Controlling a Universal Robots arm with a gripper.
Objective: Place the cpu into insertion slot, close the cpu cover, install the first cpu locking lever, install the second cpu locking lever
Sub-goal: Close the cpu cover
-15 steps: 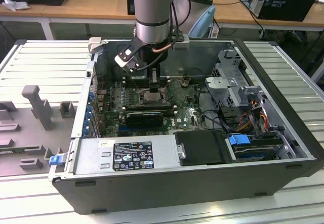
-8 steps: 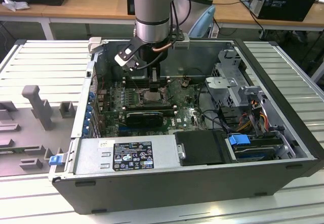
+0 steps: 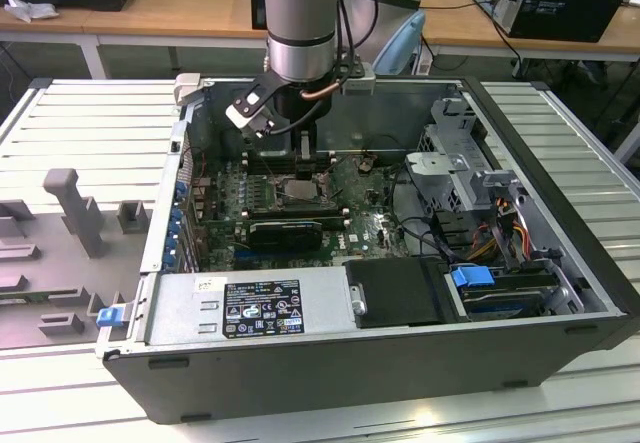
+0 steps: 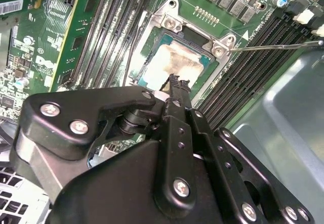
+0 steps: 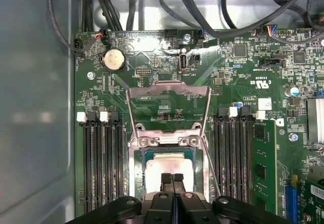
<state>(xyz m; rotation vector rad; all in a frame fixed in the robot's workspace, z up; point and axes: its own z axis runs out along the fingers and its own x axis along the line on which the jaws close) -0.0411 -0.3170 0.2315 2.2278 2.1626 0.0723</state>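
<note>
In the insertion slot (image 5: 134,171) lies one cpu (image 5: 164,163) (cpu cover (image 5: 168,88) raised); one gripper (image 5: 172,176), fingers pressed together, directly over it.

The black gripper (image 5: 172,177) hangs low over the pale square cpu (image 5: 154,167), hemmed in by long black memory slots (image 5: 104,168) on both flanks. The silvery window-framed cpu cover (image 5: 168,88) seems tipped up just beyond. A thin wire lever (image 5: 210,158) slants alongside. Thick black cables (image 5: 96,4) crowd the metal case wall (image 5: 35,107).
</note>
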